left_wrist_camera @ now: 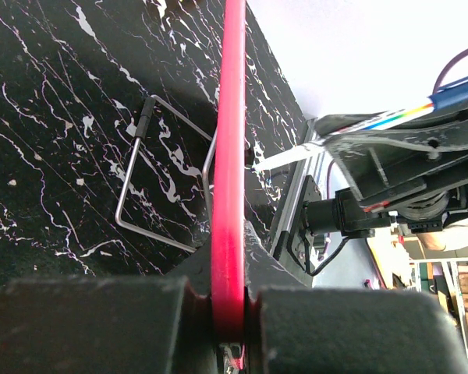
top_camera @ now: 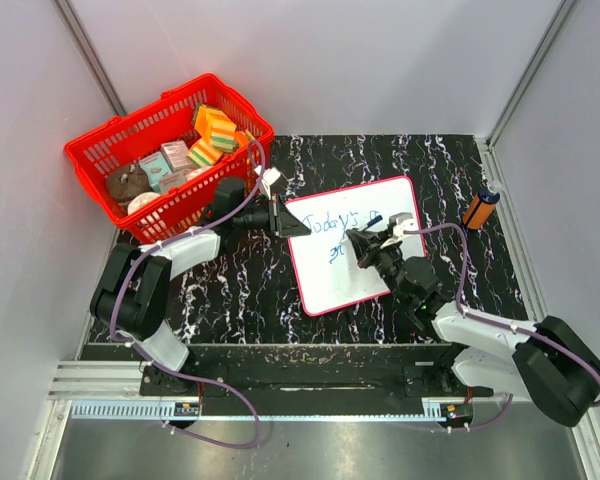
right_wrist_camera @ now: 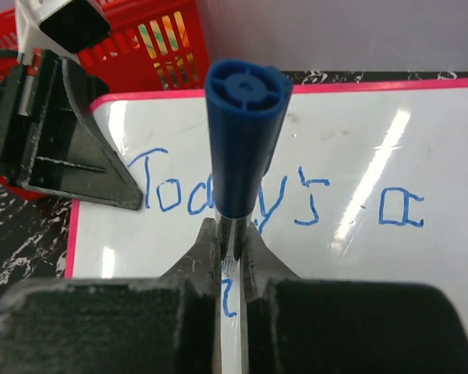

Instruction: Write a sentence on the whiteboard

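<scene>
A black marbled table [top_camera: 450,170] is enclosed by walls on three sides. A red basket [top_camera: 180,203] blocks the far left corner. The whiteboard [top_camera: 325,275] fills the centre. The left hand [top_camera: 280,215] clamps the board's left edge, and the right hand [top_camera: 365,245] holds a blue marker [right_wrist_camera: 242,132] over it. Bare table lies right of the board, up to an orange cylinder [top_camera: 481,209], and along the near edge.

The whiteboard [top_camera: 330,280] lies at the middle of the bench [top_camera: 240,290]. A basket [top_camera: 170,150] sits at its far left corner and a cylinder [top_camera: 480,209] near its right edge.
</scene>
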Controlling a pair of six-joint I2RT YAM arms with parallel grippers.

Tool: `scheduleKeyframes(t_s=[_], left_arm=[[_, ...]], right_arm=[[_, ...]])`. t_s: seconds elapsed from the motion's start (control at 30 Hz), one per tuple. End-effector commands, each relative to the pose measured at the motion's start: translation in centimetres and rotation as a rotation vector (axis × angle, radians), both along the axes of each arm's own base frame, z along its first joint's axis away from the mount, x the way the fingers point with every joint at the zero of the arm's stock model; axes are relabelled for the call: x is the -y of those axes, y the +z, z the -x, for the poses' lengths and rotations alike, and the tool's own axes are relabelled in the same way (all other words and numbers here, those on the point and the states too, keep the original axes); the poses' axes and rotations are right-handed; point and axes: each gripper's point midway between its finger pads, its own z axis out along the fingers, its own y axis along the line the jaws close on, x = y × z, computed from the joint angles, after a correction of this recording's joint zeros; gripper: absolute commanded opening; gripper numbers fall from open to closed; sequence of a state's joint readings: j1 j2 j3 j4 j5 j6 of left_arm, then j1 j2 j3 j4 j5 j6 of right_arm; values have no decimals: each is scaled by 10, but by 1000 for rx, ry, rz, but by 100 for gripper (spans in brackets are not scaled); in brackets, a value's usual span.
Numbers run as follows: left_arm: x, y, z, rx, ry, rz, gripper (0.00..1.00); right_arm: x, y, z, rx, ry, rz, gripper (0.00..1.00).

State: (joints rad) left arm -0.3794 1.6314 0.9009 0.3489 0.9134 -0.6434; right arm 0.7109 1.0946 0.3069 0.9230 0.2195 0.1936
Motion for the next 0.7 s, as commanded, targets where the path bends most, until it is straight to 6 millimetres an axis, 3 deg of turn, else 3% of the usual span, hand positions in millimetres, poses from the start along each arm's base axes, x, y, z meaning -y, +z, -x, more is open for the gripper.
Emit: scheduleKeyframes(t_s=[0.0,0.67], left_arm=[[-11,-42,7,-17,20,-130,0],[-10,-43,8,-20,19,-128,0]], right_arm=[[0,28,-13,72,-45,-35,0],[-1,5,-12,15,-34,9,0]])
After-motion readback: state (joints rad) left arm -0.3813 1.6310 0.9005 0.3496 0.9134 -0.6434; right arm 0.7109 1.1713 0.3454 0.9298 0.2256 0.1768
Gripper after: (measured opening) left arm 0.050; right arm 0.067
